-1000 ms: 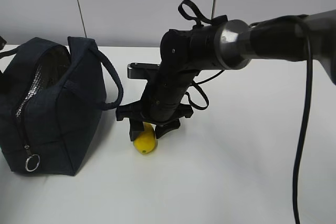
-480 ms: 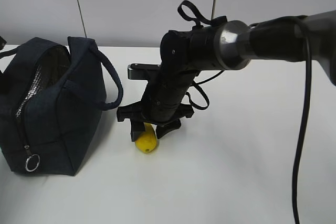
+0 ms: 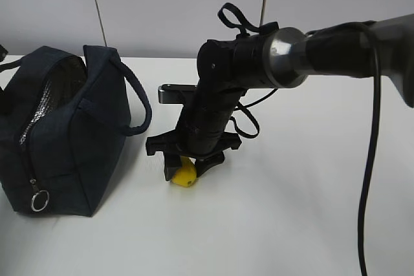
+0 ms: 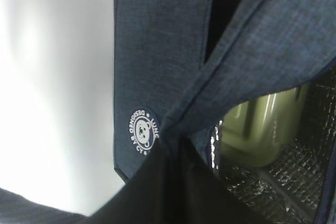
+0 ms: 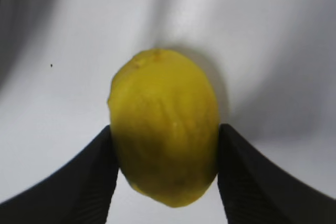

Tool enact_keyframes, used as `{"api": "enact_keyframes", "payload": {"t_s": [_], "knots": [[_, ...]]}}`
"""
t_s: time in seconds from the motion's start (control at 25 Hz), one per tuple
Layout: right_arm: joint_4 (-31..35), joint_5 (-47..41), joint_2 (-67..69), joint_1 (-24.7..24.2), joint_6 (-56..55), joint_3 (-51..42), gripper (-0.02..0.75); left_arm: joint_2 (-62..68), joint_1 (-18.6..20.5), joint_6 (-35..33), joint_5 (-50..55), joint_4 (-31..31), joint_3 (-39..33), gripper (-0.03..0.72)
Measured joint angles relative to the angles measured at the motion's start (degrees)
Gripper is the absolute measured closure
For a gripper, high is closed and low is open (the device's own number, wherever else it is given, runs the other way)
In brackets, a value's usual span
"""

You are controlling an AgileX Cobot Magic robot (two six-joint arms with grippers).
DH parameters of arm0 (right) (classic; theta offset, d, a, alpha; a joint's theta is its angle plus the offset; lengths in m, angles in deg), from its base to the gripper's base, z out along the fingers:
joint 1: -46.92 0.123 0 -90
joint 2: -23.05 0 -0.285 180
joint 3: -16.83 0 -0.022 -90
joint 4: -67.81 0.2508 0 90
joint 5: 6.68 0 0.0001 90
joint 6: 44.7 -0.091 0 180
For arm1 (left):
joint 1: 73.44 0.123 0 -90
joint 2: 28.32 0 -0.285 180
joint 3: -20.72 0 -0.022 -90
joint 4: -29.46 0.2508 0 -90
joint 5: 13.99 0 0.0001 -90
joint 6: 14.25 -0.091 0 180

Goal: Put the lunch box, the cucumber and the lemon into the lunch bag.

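The yellow lemon (image 3: pixel 184 175) lies on the white table just right of the navy lunch bag (image 3: pixel 65 134). My right gripper (image 3: pixel 187 169) reaches down over it, closing on the lemon (image 5: pixel 165 132), with both black fingers (image 5: pixel 100 177) around its sides. The lemon still looks to rest on the table. In the left wrist view the bag (image 4: pixel 157 51) is open, and the lunch box (image 4: pixel 260 124) with its sage-green lid sits inside on the silver lining. My left gripper (image 4: pixel 176 182) is a dark shape pinching the bag's rim fabric. The cucumber is out of view.
The bag's loop handle (image 3: pixel 132 101) hangs towards my right arm. Its zipper ring pull (image 3: pixel 39 200) dangles at the front corner. A white round logo (image 4: pixel 142 129) marks the bag's side. A grey wall stands behind the table (image 3: pixel 291 224).
My right gripper has come a little lower and to the right, and its fingers are closing round the lemon, which shifted slightly right. The bag has not moved.
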Motion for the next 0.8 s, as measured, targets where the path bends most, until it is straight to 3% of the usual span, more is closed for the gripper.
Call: {"api": "enact_keyframes", "payload": {"t_s": [0.8], "knots": [[-1.3, -1.9, 0.0, 0.0, 0.1, 0.3, 0.361, 0.0, 0.0, 0.0, 0.0, 0.0, 0.0, 0.694]]}}
